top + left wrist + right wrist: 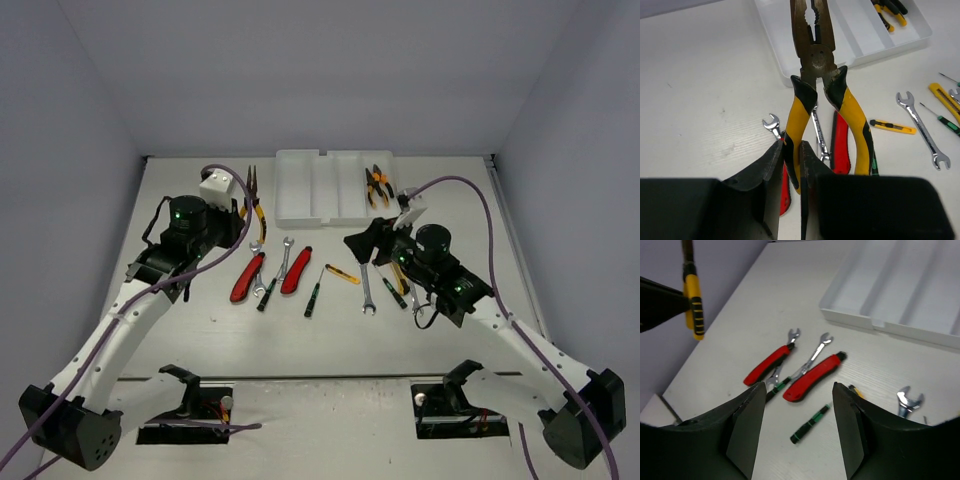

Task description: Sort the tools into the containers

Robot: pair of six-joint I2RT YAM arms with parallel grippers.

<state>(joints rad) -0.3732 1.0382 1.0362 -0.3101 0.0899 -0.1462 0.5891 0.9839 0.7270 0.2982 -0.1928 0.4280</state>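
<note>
Left tool (792, 148): the jaws are clamped together on one handle of the long-nose pliers (812, 62), near that handle's free end. The other handle hangs free just right of the jaws. The pliers extend straight ahead of the tool with their long axis in line with it. The nose points away, toward the near left corner of the tray (865, 56). The handles are yellow with black grips. The nose is dark, worn steel, slightly parted.

Right tool (798, 406): the jaws stand apart and hold nothing. On the tabletop (740, 325) just ahead, between the jaws, lies a black-green screwdriver (810, 425), long axis diagonal, away and to the right. Beyond it a red cutter (814, 376) lies on the same diagonal. A second red cutter (767, 365) lies roughly parallel to its left. Orange-handled pliers (377, 185) lie beyond the tool in the tray's rightmost compartment, lengthwise.
</note>
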